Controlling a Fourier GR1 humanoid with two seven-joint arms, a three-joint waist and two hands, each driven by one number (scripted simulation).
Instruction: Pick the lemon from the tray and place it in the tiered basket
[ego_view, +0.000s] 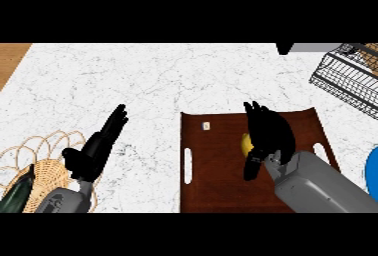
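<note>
yellow lemon (245, 144) half behind right hand (270, 134)

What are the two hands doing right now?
Left hand: open, holding nothing.
Right hand: open, fingers straight over the lemon.

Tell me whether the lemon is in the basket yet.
No: the lemon lies on the tray, partly hidden by the right hand, apart from the basket at the upper right.
</note>
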